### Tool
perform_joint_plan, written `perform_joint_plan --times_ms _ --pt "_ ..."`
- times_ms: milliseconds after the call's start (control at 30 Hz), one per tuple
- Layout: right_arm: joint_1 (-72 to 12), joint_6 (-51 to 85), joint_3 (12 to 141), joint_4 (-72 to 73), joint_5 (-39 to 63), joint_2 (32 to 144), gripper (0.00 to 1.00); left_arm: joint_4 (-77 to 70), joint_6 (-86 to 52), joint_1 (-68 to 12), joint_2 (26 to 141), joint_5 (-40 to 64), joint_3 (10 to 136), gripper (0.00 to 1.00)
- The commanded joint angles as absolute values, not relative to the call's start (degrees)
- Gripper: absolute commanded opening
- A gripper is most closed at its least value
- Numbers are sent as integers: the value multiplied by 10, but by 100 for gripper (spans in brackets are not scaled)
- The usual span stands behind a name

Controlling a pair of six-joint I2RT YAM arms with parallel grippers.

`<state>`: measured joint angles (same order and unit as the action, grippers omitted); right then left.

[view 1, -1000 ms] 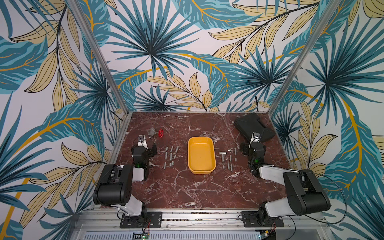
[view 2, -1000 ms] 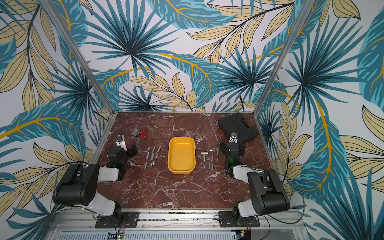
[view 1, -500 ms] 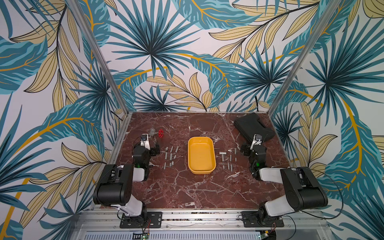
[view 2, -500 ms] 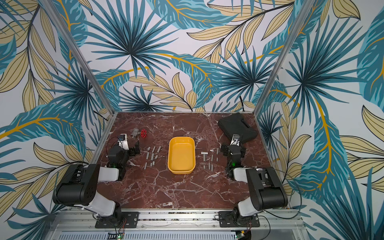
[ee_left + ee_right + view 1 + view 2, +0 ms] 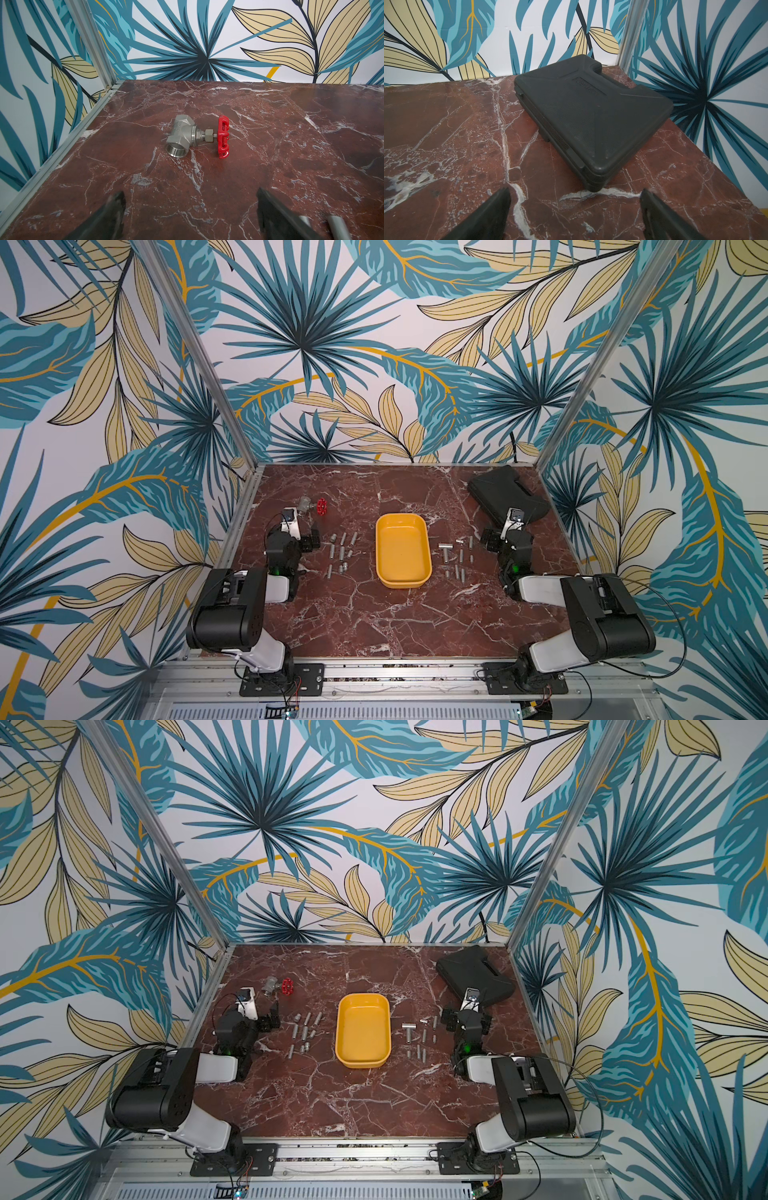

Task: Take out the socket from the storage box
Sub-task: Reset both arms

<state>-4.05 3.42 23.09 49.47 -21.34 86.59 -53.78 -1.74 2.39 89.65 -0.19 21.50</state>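
Sockets (image 5: 341,552): loose steel cylinders in two clusters on the table (image 5: 374,614), flanking the apparently empty mid-table storage box (image 5: 402,583); left hand (image 5: 190,197) and right hand (image 5: 575,195) spread, holding nothing; risk: a low sweep sets them rolling.

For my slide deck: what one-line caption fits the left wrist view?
Open left gripper faces a steel valve with red handwheel, lying on the marble table.

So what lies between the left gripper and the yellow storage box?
Small metal sockets lie on the table between the left gripper and the storage box, as both top views show.
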Motion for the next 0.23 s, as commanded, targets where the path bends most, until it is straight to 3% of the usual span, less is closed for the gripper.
perform_joint_plan --times_ms 0,200 --pt "-39 39 225 506 -211 863 100 -549 -10 23 898 -3 217 100" --pt "-39 40 224 507 -211 861 100 -551 -10 22 898 -2 216 100"
